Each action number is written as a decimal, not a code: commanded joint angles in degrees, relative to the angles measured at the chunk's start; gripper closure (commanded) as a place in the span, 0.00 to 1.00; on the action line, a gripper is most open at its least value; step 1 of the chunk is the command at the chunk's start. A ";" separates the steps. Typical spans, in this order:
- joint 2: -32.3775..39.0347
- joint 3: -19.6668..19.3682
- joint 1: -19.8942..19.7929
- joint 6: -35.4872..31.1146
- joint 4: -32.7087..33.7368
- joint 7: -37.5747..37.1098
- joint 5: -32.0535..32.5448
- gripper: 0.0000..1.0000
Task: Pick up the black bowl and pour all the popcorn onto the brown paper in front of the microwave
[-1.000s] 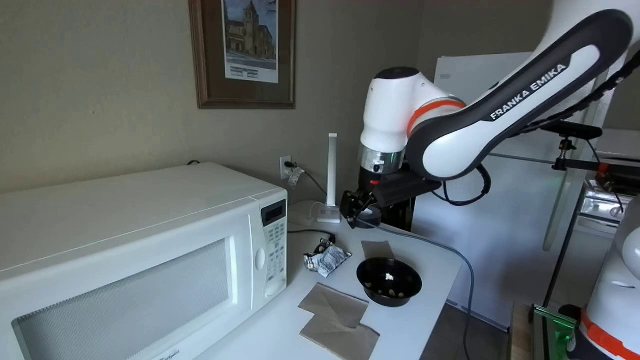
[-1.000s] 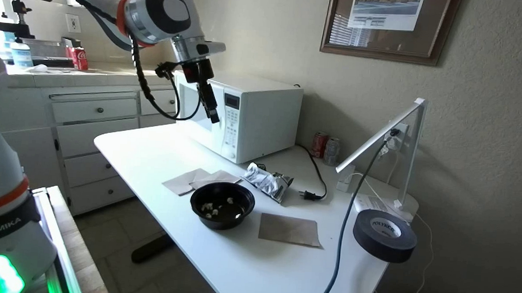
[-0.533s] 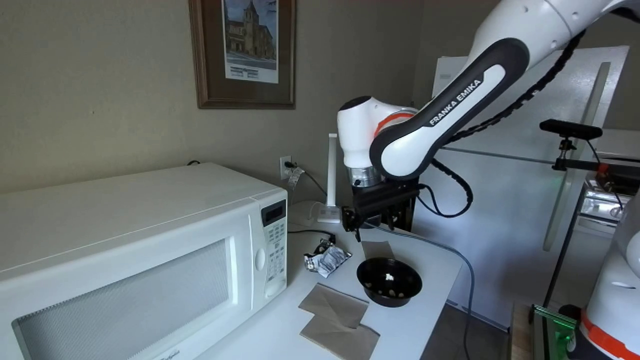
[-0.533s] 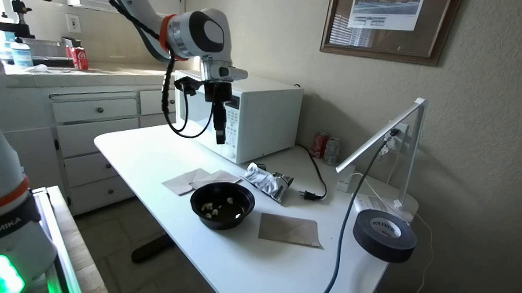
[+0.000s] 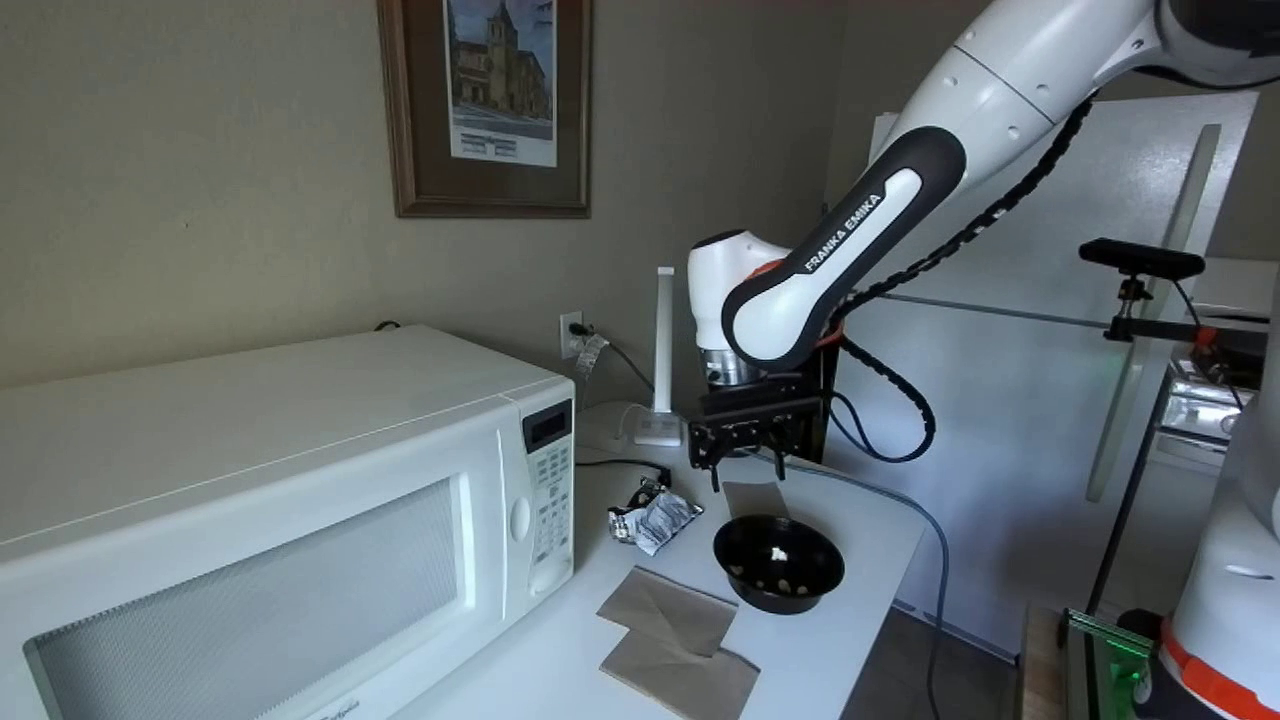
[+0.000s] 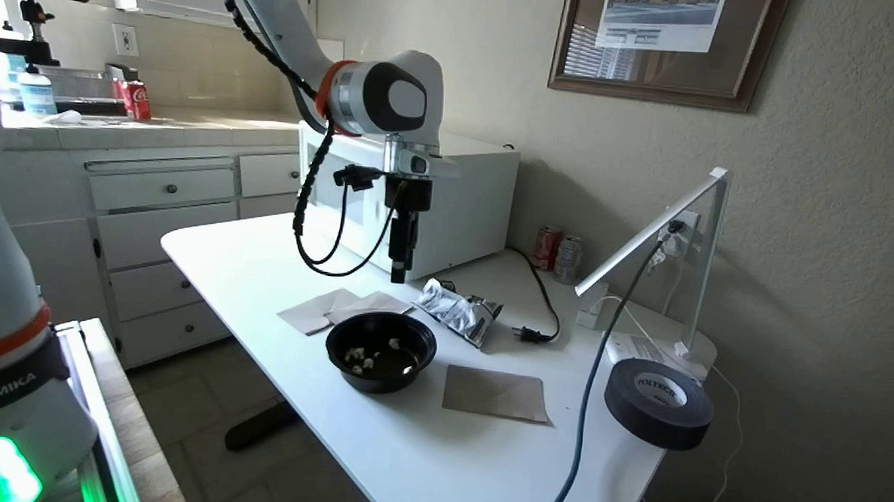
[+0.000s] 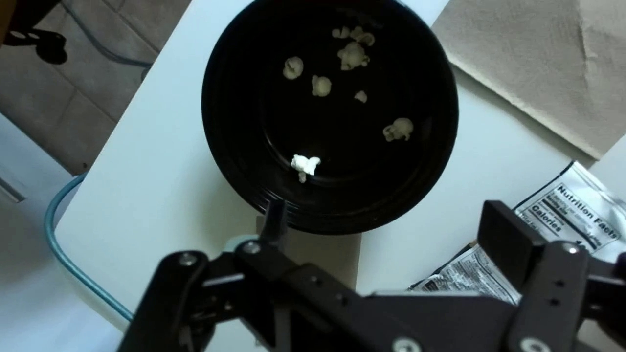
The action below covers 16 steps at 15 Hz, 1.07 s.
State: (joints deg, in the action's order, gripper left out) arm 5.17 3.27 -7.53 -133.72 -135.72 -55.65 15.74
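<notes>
The black bowl [image 5: 778, 570] stands upright on the white table in both exterior views [image 6: 380, 376], with several pieces of popcorn [image 7: 321, 86] inside. In the wrist view the bowl [image 7: 332, 132] fills the upper middle. My gripper [image 5: 748, 478] is open and empty, above the table near the bowl and not holding it; it also shows in an exterior view [image 6: 398, 275]. In the wrist view its fingers [image 7: 386, 217] are wide apart, the left one overlapping the bowl's near rim. The brown paper [image 5: 668, 612], overlapping sheets, lies beside the bowl before the white microwave [image 5: 290, 540].
A silver foil packet [image 6: 456, 310] lies by the microwave. Another brown sheet [image 6: 496, 394] lies on the bowl's other side. A black power plug [image 6: 534, 334], a tape roll [image 6: 659, 404] on a white stand, and a blue-grey cable [image 6: 583, 408] are near the table's end.
The arm has come down toward the table and nearer the bowl. The gripper has turned upright, with both fingers now showing apart. The bowl, papers and packet have not moved.
</notes>
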 commanded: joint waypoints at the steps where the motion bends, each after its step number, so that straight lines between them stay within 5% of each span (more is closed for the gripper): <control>1: 2.59 -4.57 1.59 -6.04 -0.31 -1.38 -2.40 0.00; 7: 6.56 -9.13 2.28 -11.23 -0.51 -3.87 -3.46 0.00; 16: 8.40 -10.79 2.95 -9.41 -0.06 -2.07 -7.73 0.00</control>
State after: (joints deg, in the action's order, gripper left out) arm 13.53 -5.66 -6.48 -143.21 -135.86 -58.29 8.77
